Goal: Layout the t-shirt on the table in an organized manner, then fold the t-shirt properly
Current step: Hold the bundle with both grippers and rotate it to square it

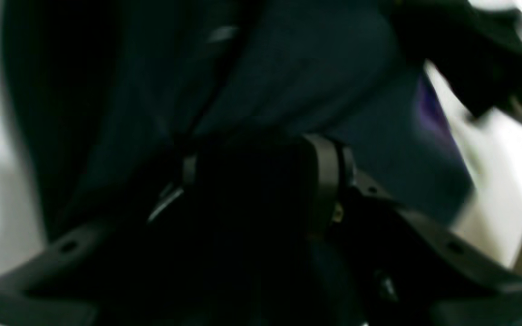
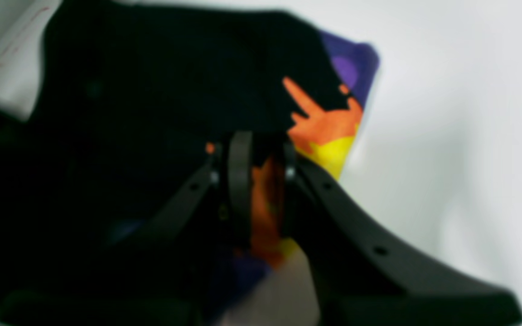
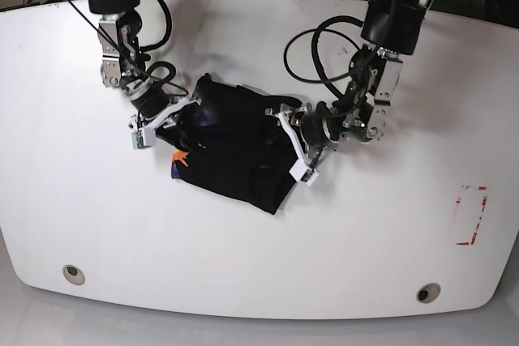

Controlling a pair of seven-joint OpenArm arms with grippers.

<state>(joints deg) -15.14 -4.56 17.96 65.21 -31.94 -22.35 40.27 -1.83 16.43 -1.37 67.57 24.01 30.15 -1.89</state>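
In the base view, at about ten o'clock from the table's middle, the right gripper (image 3: 180, 108) reaches into the edge of the black short-sleeved cloth t-shirt (image 3: 235, 160) with its orange-yellow flame graphic. The right wrist view shows its jaws drawn narrow, with a fold of orange-printed cloth pinched between the fingers (image 2: 241, 181).

The shirt itself lies bunched and crumpled just above the centre of the large glossy white table (image 3: 365, 241), not yet spread; one printed corner (image 3: 180, 161) sticks out at the heap's eight o'clock.

At the shirt's three o'clock side, the left gripper (image 3: 288, 139) is buried in the black cloth. The left wrist view is dark and smeared: fabric fills the space between its half-spread jaws, so it seems to hold a thick wad of shirt, though the blur makes that uncertain.

Further right, near three o'clock on the table, sits a red dashed rectangle mark (image 3: 470, 216), well clear of the work.

The risks, as I judge them: both grips may have caught several layers, so pulling apart could stretch a twisted bundle instead of opening it. The thin pinch on the printed fold could slip free under tension, dropping that side into a fresh heap.
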